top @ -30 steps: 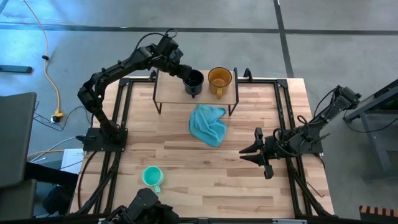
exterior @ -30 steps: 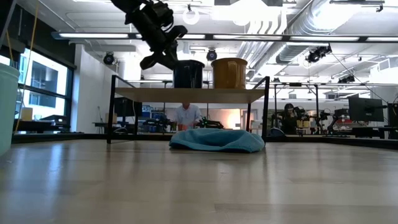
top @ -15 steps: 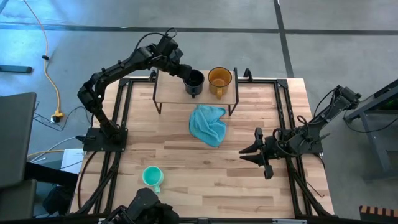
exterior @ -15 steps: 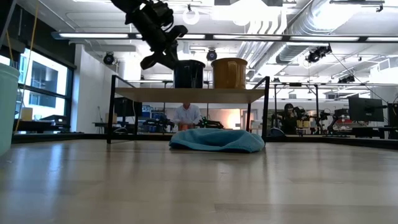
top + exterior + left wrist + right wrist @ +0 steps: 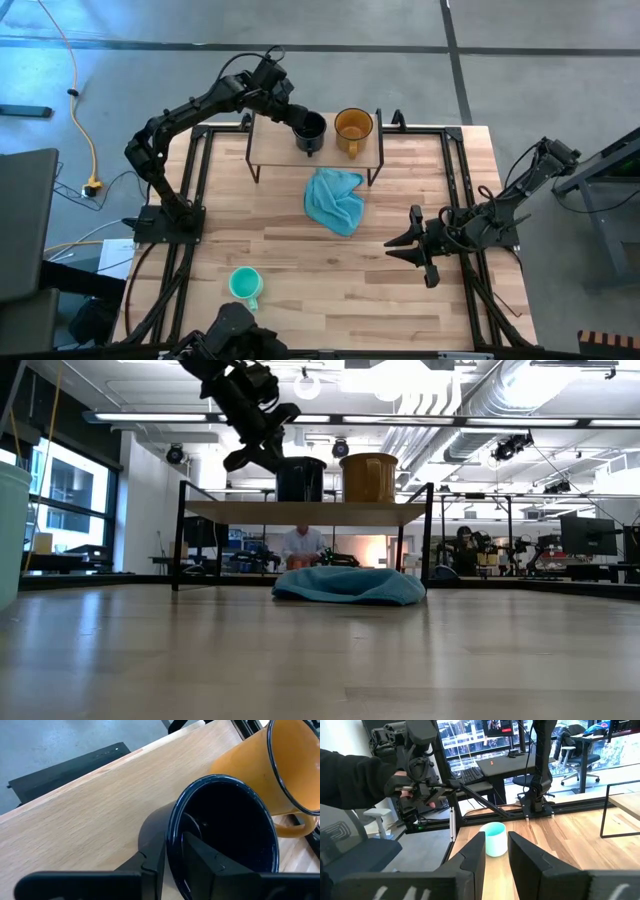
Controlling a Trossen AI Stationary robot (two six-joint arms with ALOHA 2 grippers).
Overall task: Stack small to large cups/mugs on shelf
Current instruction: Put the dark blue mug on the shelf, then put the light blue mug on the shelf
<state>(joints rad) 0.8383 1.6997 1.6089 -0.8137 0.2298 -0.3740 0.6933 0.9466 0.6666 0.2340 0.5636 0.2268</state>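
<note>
navy mug and amber mug both upright on the shelf, side by side, touching or nearly so in the left wrist view. both look empty inside; navy mug's interior is dark, only a claw finger shows in it. amber mug's handle points toward the tabletop front. teal mug sits alone near the front edge of the tabletop, well apart from the shelf, on the left arm's side, upright, empty as far as the high view shows.

shelf stands at the back of the tabletop on thin black legs. blue cloth lies crumpled on the tabletop just in front of the shelf. low view looks under the shelf into a lab room: ceiling lights, ducts, desks with monitors, a person seated far behind. right wrist view shows a dark sleeve and a hand on a control rig beyond the tabletop edge.

left claw is over the shelf, clamped on the navy mug's rim: one finger inside, one outside the wall. right claw waits high over the tabletop's right side, fingers slightly parted, holding nothing.
</note>
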